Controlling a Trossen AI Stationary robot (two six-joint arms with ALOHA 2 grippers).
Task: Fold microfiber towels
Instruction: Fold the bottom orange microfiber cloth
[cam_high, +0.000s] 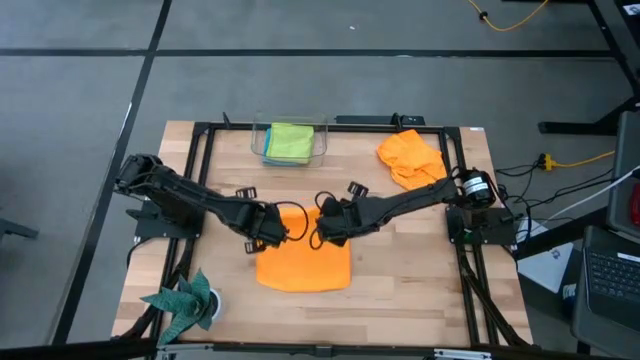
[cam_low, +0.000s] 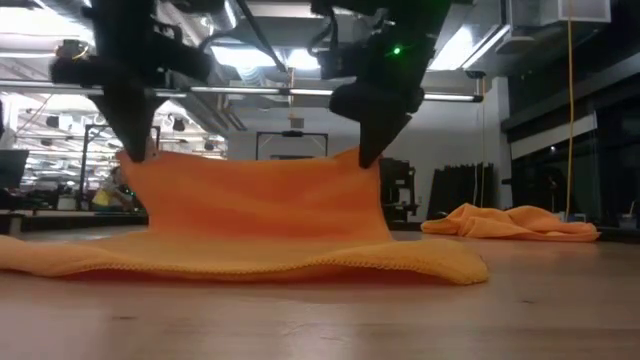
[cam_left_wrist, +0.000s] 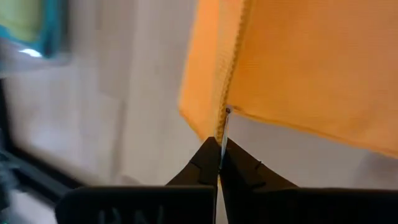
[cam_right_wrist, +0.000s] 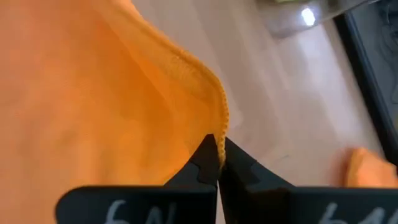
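With both sets of jaws pinched tight on cloth, you've got the orange towel (cam_high: 303, 265) up by two corners of its far edge. Your left gripper (cam_high: 270, 236) clamps the corner on the left, its tips closed right on the stitched hem; your right gripper (cam_high: 322, 234) bites the other corner, hem curling over the tips. From the low camera, the lifted edge hangs between the two grippers like a little curtain, and the near part of the towel lies flat on the counter (cam_high: 400, 290), its front hem rippling along the wood. You're working at the middle of the counter, both arms reaching inward. Farther out, a second orange towel (cam_high: 410, 157) sits crumpled near the far right corner. A clear bin (cam_high: 258, 148) at the far edge holds the lime-green towel (cam_high: 291, 140) on top of the turquoise-blue towel (cam_high: 268, 145). Down at the near left corner stands a dark teal spiky-leaved potted plant.
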